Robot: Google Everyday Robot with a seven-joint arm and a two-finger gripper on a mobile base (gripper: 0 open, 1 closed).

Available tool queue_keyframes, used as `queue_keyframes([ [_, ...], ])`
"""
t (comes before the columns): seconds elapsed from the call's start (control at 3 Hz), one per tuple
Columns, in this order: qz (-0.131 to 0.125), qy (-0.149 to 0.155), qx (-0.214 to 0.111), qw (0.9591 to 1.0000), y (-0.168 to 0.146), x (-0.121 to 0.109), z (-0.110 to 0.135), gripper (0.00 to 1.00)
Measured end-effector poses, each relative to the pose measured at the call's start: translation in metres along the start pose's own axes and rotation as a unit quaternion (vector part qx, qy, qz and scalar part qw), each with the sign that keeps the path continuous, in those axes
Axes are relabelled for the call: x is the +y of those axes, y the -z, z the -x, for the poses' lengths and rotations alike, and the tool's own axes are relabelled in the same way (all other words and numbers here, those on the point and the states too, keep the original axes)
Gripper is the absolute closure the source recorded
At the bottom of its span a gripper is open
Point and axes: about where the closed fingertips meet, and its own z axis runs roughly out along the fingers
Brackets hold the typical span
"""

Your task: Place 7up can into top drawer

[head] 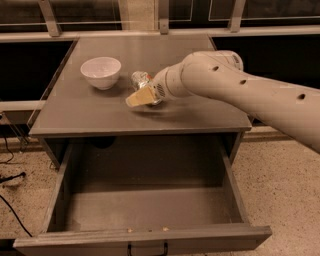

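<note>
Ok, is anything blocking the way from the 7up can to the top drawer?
Nothing visible. The 7up can lies on the cabinet top at the gripper, the top drawer stands open below it, and the bowl sits off left.

Grey cabinet counter [100,120] on speckled terrazzo floor [280,180]. Dark window panes [80,10] with pale metal frames [164,15] run behind the back edge; black cables [15,216] lie on the floor beyond the left edge. Gripper [142,94] sits near the counter's centre.
</note>
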Motion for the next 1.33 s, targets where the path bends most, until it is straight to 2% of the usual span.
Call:
queue_keyframes([
  [1.0, 0.000, 0.000, 0.000, 1.0000, -0.0001, 0.0001, 0.0000, 0.85],
  [1.33, 0.000, 0.000, 0.000, 1.0000, -0.0001, 0.0001, 0.0000, 1.00],
])
